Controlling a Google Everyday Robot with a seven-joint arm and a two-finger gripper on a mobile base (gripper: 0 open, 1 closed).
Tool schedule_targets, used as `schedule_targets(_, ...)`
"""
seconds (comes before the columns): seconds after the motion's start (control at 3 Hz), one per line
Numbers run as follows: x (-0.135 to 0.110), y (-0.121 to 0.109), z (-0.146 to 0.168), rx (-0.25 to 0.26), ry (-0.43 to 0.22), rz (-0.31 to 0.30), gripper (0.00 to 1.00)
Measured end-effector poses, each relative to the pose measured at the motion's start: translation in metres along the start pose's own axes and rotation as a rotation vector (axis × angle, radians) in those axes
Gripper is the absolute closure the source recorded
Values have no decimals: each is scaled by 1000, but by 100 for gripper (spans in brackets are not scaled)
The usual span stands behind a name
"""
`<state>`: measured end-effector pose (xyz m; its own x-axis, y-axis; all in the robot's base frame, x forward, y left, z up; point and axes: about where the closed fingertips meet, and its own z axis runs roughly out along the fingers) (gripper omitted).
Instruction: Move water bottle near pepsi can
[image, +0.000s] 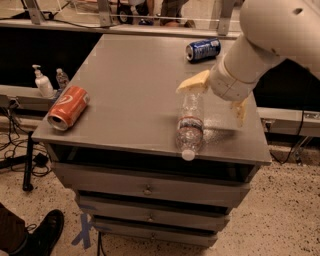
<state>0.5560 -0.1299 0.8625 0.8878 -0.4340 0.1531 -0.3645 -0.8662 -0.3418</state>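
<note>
In the camera view, a grey table (125, 95) with drawers below carries three containers, all lying on their sides.

The water bottle (190, 127) lies near the front right of the top. Its white cap points toward the front edge and just reaches it. Its base points toward the back, and a narrow label band crosses its middle. The plastic is clear, but whether there is any liquid inside cannot be told from here.

The pepsi can (203, 49) rests at the far right of the top, well apart from the water bottle, with one silver end turned to the left.

An orange-red can (68, 107) sits at the front left corner, its silver end facing the front edge. It is well apart from both other containers.

The gripper (210, 104) hangs at the end of a bulky white arm (270, 40) that comes in from the upper right. Its two pale yellow fingers (194, 81) are spread wide with nothing held between them. One finger is over the base end of the water bottle, possibly touching it, and the other is off to the bottle's right, above the tabletop.

On a ledge to the left of the table stands a small white pump bottle (42, 82), with a smaller clear bottle (62, 77) just beside it. A dark shoe (45, 231) shows on the speckled floor at the lower left.
</note>
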Motion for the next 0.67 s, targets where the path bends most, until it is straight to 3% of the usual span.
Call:
schedule_targets(0.33, 0, 3, 20, -75, 46, 25, 0)
schedule_targets(0.67, -2, -1, 29, -141, 101, 51, 16)
